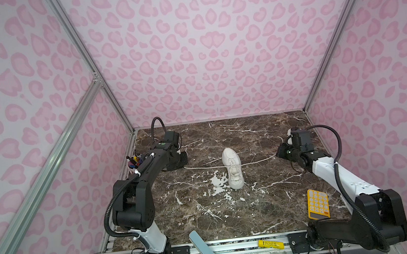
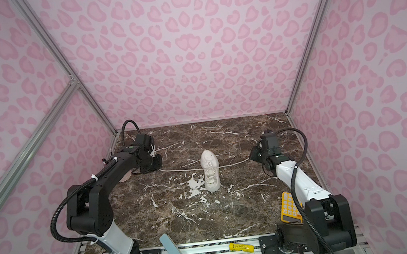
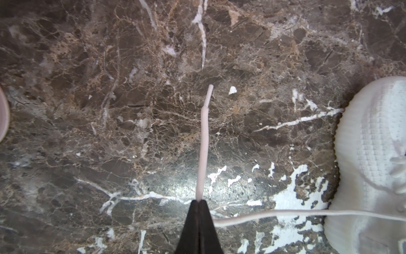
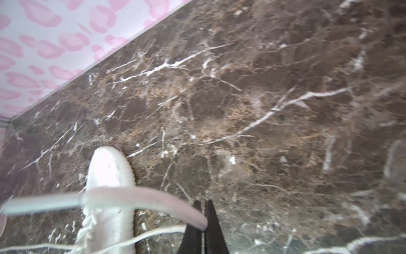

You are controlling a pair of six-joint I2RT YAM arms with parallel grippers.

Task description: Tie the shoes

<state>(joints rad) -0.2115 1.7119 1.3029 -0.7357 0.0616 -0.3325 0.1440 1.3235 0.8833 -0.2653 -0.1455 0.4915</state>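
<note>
Black left fingers (image 3: 193, 226) pinch the left lace (image 1: 201, 168), right fingers (image 4: 213, 228) the right lace (image 1: 257, 161), both stretched sideways from the shoe (image 1: 232, 168) in the middle of the bench (image 1: 257, 204). Best next, I judge: cross the ends gently, without dragging the shoe.

White sneaker (image 1: 232, 168) upright, unknotted laces (image 1: 201, 168) stretched taut sideways.

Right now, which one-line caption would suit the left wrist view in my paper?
The left gripper pinches a white lace of the white sneaker, its free end reaching out over the marble table.
</note>
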